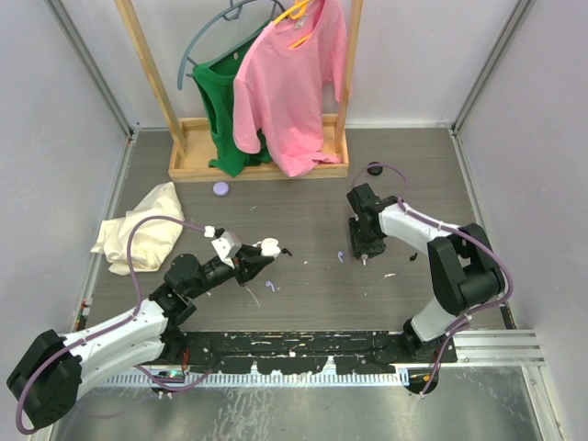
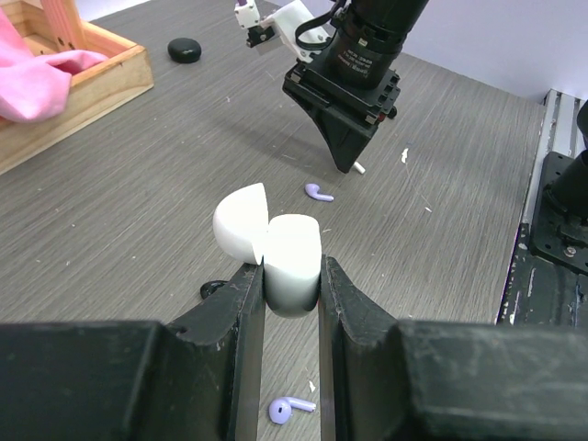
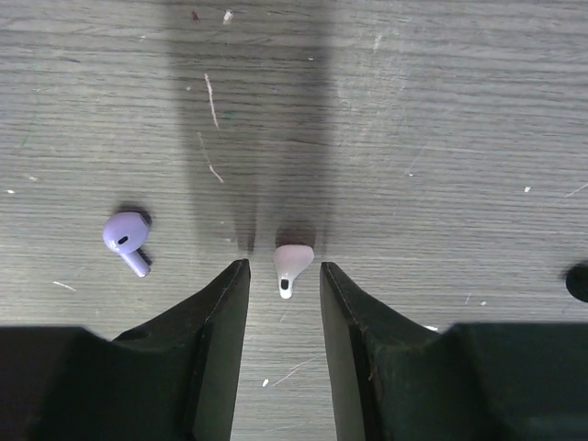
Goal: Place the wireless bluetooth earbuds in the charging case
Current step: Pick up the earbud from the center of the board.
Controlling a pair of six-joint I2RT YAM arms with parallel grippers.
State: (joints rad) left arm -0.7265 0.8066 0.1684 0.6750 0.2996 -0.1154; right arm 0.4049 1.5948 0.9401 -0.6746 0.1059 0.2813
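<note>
My left gripper (image 2: 291,280) is shut on the open white charging case (image 2: 292,262), its lid (image 2: 241,225) tipped left; it is held well above the table in the top view (image 1: 267,247). My right gripper (image 3: 285,268) is open and points down at the table, its fingers on either side of a white earbud (image 3: 291,265) lying there, apart from it. A lilac earbud (image 3: 127,239) lies left of the right gripper (image 2: 352,138). A second lilac earbud (image 2: 287,408) lies under the left gripper. A small black piece (image 2: 213,288) lies beside the left finger.
A black case (image 2: 185,50) and a lilac case (image 1: 220,188) lie near the wooden clothes rack (image 1: 257,165) with green and pink shirts at the back. A cream cloth (image 1: 138,230) lies at the left. White paint flecks dot the table.
</note>
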